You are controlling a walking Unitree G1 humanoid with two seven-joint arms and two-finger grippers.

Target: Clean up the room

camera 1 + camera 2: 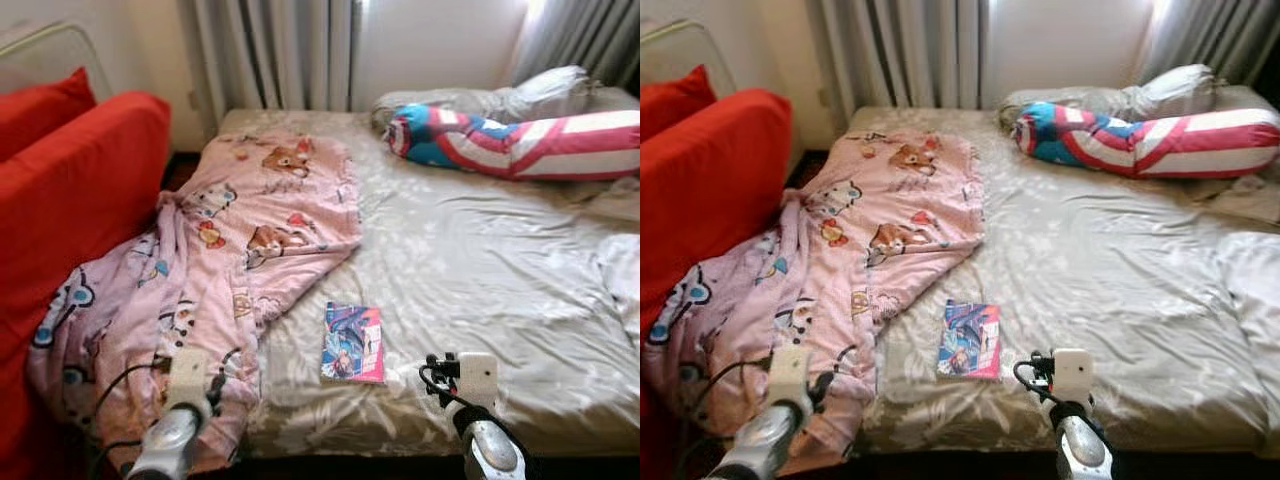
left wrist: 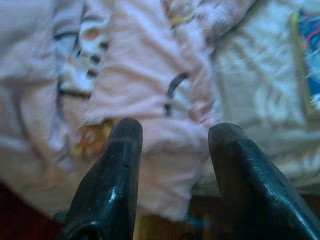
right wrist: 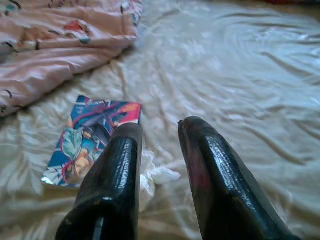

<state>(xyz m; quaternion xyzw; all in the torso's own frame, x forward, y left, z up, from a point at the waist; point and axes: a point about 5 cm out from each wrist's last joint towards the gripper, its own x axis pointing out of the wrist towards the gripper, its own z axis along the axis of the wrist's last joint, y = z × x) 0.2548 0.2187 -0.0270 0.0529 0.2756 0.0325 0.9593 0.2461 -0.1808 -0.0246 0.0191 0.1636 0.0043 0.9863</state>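
Both of my arms reach forward low over the bed's near edge. At seven o'clock my left gripper (image 2: pixel 172 132) hangs with fingers parted, holding nothing, over the pink cartoon blanket (image 1: pixel 250 215) that spills off the mattress toward the red sofa (image 1: pixel 70 190). At five o'clock my right gripper (image 3: pixel 160 127) is likewise spread and empty above the grey sheet (image 1: pixel 480 270), with the colourful book (image 1: pixel 354 343) lying flat just at its ten o'clock.

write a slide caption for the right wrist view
Open right hand hovering above the bed sheet, beside a colourful book and pink blanket.
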